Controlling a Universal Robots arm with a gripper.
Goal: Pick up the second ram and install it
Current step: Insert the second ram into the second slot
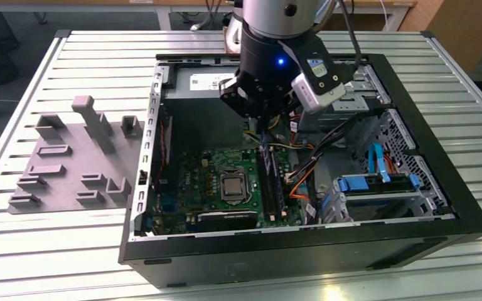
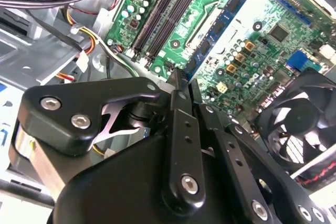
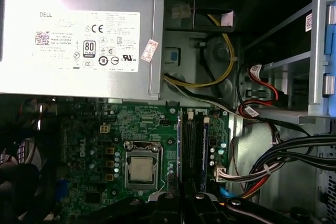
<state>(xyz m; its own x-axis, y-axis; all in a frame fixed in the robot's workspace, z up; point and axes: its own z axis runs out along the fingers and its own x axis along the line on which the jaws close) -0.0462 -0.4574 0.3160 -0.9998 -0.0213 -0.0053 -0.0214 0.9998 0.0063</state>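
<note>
My gripper [image 1: 262, 128] hangs inside the open computer case [image 1: 467, 219], just above the far end of the long black memory slots [image 1: 272, 182]. In the second wrist view its black fingers [image 2: 178, 93] stand pressed close together, the gripper [image 2: 186, 80] shut, over the green motherboard [image 2: 236, 51]. The slots [image 2: 160, 11] run away from the fingertips. In the first wrist view the gripper [image 3: 181, 200] sits in line with the slots [image 3: 193, 148], beside the processor [image 3: 142, 169]. The second ram is hidden; I cannot tell whether anything is held.
The grey holder tray [image 1: 65, 169] lies on the slatted table at the exterior view's left. A power supply [image 3: 79, 35] fills the case's far end. Cable bundles [image 3: 283, 156] and a drive cage [image 1: 375, 188] crowd the side beyond the slots. A fan [image 2: 299, 124] sits nearby.
</note>
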